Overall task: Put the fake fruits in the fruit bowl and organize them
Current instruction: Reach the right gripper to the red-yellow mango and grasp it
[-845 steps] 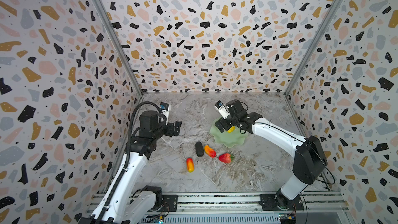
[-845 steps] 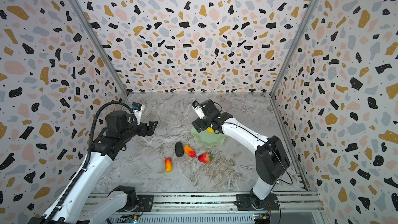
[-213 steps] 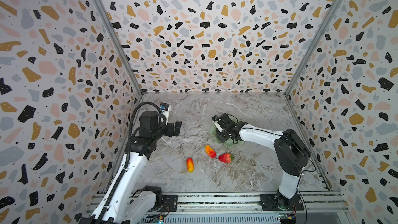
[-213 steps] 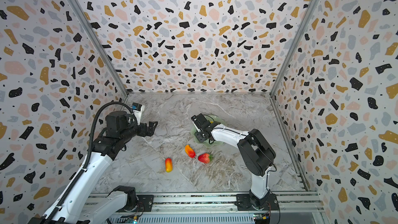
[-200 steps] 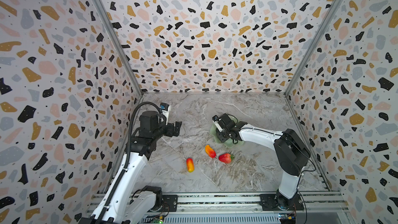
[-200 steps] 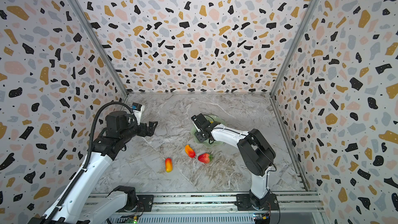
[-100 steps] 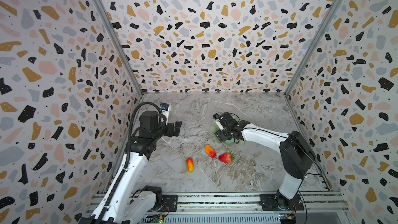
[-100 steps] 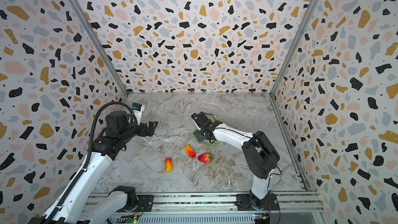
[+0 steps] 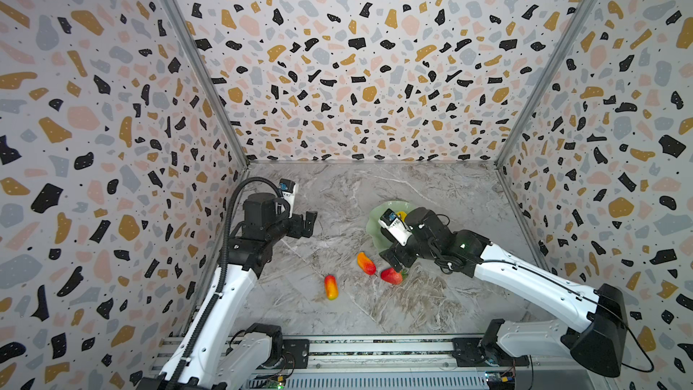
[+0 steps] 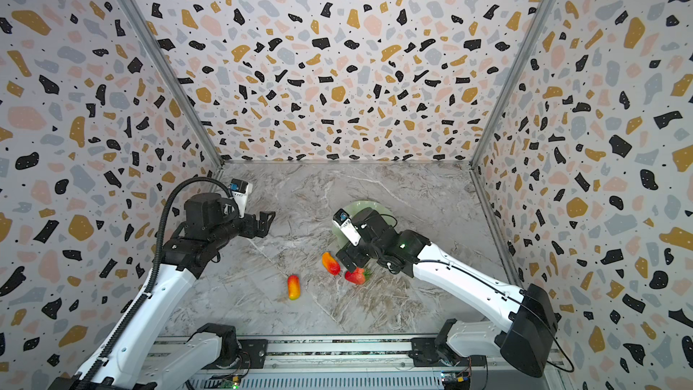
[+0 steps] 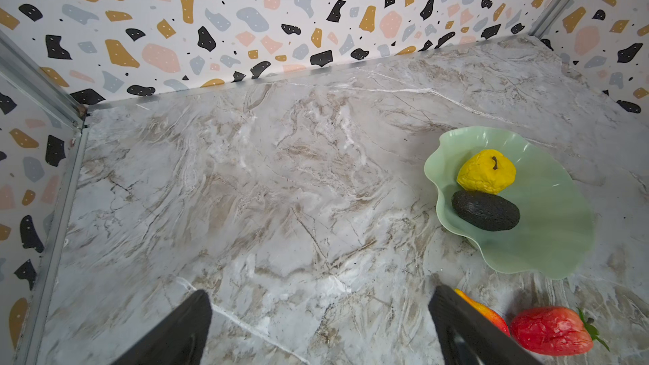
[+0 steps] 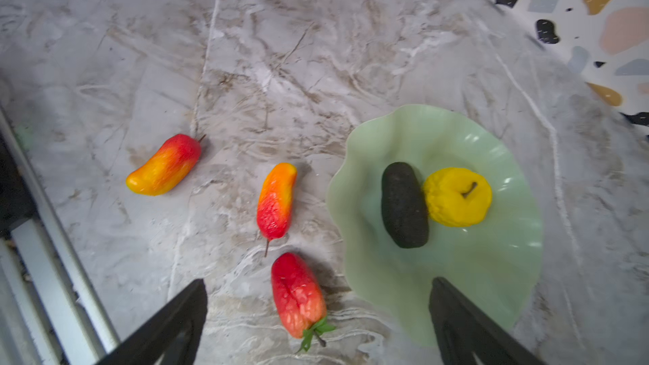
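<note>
A blue label on the right wrist camera (image 9: 388, 216) is too small to read. The mint fruit bowl (image 12: 456, 293) sits on the marble counter (image 12: 281, 47), holding the dark oval fruit (image 12: 404, 205) touching the lumpy yellow fruit (image 12: 456, 196).

Outside the bowl lie the strawberry (image 12: 298, 296), the near red-orange fruit (image 12: 277, 201) just beside the rim, and the far red-orange fruit (image 12: 163, 166) further off.

In both top views the right arm covers much of the bowl and hides the dark fruit. The right fingers (image 12: 467, 328) stand wide and empty above the strawberry. The left fingers (image 11: 175, 335) are also wide, holding nothing, well apart from the fruit.

Four seconds earlier the dark fruit lay on the counter beside the near red-orange fruit. A second ago the right fingers were down in the bowl.
</note>
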`<state>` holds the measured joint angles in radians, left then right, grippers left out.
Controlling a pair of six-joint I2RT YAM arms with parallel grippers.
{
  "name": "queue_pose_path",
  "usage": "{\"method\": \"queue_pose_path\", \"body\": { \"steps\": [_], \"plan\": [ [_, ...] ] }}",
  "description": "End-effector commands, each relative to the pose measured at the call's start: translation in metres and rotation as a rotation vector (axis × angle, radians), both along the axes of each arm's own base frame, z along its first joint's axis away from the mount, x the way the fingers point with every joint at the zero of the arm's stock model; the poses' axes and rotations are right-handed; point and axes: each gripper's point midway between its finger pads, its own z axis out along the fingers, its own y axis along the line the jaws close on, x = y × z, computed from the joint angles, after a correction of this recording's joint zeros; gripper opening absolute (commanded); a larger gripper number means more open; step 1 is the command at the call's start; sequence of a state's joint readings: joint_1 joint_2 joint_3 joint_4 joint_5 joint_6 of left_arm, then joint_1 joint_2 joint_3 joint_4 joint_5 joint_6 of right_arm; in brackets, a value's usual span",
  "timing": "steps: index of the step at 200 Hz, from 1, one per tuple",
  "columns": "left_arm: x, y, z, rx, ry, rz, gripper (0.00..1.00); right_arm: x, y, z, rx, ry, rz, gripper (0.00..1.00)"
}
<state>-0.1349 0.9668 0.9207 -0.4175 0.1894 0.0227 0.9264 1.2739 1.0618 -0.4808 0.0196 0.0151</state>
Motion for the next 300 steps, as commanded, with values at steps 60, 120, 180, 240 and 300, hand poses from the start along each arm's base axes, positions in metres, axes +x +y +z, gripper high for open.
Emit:
{"method": "queue_pose_path", "body": {
  "steps": [60,120,180,240,300],
  "plan": [
    [0.002,-0.003,0.008,-0.017,-0.038,-0.014,1.0,-0.026,0.049,-0.049,-0.049,0.137,0.051,0.96],
    [0.001,-0.002,0.009,-0.016,-0.046,-0.012,1.0,-0.015,0.08,-0.084,-0.062,0.197,0.046,0.86],
    [0.001,-0.002,0.008,-0.014,-0.041,-0.011,1.0,0.0,0.087,-0.103,-0.111,0.193,-0.001,0.81],
    [0.001,-0.001,0.008,-0.012,-0.043,-0.007,0.99,0.016,0.091,-0.124,-0.14,0.202,-0.035,0.78],
    [0.001,-0.001,0.007,-0.011,-0.041,-0.005,1.0,0.019,0.093,-0.133,-0.14,0.213,-0.028,0.69]
  ]
}}
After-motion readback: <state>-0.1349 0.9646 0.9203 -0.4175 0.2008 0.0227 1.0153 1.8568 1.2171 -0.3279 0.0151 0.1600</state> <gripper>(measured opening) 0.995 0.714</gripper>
